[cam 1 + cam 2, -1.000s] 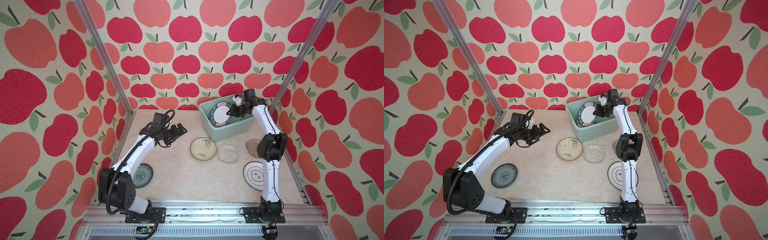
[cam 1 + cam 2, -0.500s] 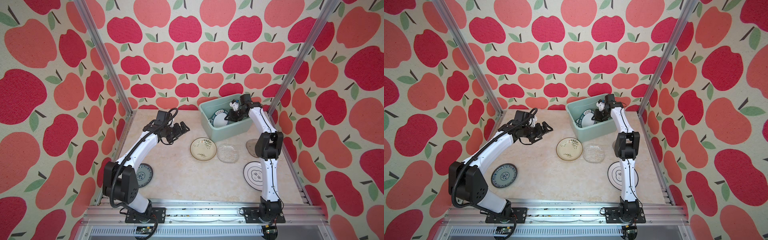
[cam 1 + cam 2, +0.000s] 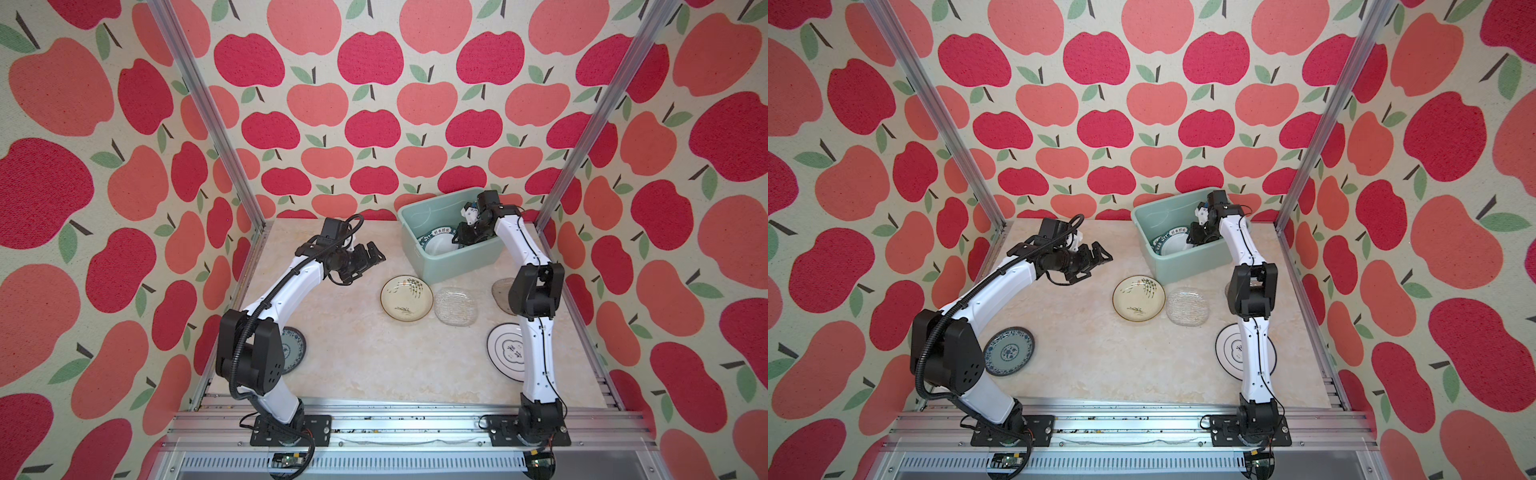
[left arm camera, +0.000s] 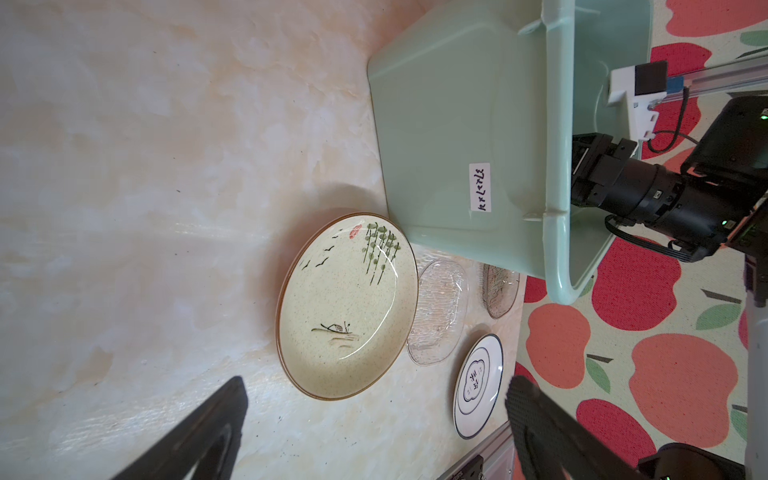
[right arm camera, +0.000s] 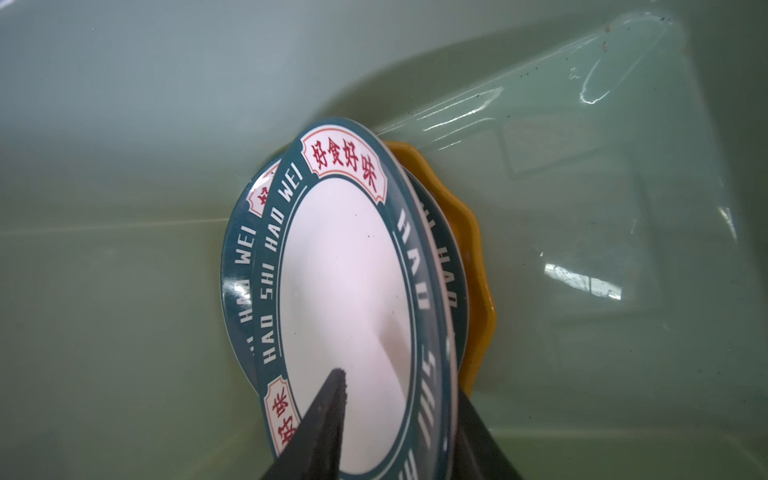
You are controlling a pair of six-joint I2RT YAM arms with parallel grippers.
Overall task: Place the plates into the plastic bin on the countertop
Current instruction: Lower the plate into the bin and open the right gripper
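Lettered plate (image 5: 349,299), white with a dark teal rim, lies tilted on top of a small stack inside the bin (image 3: 461,262). Under it the right wrist view shows a second lettered plate (image 5: 243,257) and, lowest, a yellow plate (image 5: 480,266) with a scalloped edge. The bin stands at the far right of the surface (image 3: 365,353), close to the back wall, and the stack sits toward its near wall.

The right claw (image 5: 399,386) reaches down into the bin. Its jaws are parted on either side of the top plate's rim, one finger (image 5: 328,415) over the white centre and the other outside the rim. The gap is much wider than the rim, so it grips nothing. Whether the outer finger touches the rim cannot be told.

The left claw (image 3: 372,257) hangs over bare surface left of the bin, jaws spread wide and empty.

Five plates lie flat on the surface. A cream plate (image 3: 406,298) with a plant drawing sits just in front of the bin, and a clear plate (image 3: 456,306) sits just beside it. A grey plate (image 3: 500,291) and a white plate (image 3: 505,351) with dark rings are partly hidden by the right arm. A blue plate (image 3: 1009,351) lies near left, well apart from the others.
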